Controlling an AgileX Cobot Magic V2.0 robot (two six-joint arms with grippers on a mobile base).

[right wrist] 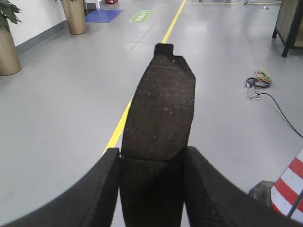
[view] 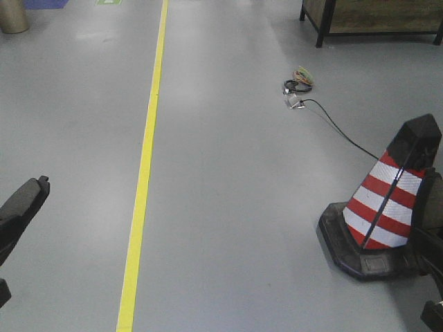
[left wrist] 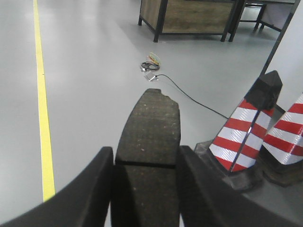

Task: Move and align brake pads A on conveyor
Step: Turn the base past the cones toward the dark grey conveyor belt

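2 brake pads show: the left tool (left wrist: 147, 189) pinches 1 brake pad (left wrist: 150, 130), the right tool (right wrist: 151, 189) pinches the other brake pad (right wrist: 161, 109), both held above the grey floor (view: 228, 173). Around: 1 yellow floor line (view: 142, 180), 2 striped traffic cones (left wrist: 241, 137), 1 cable coil (view: 297, 86), 2 planters (right wrist: 75, 16).

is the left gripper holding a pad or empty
Holding one: in the left wrist view the left gripper is shut on a brake pad, which sticks out forward between its fingers.
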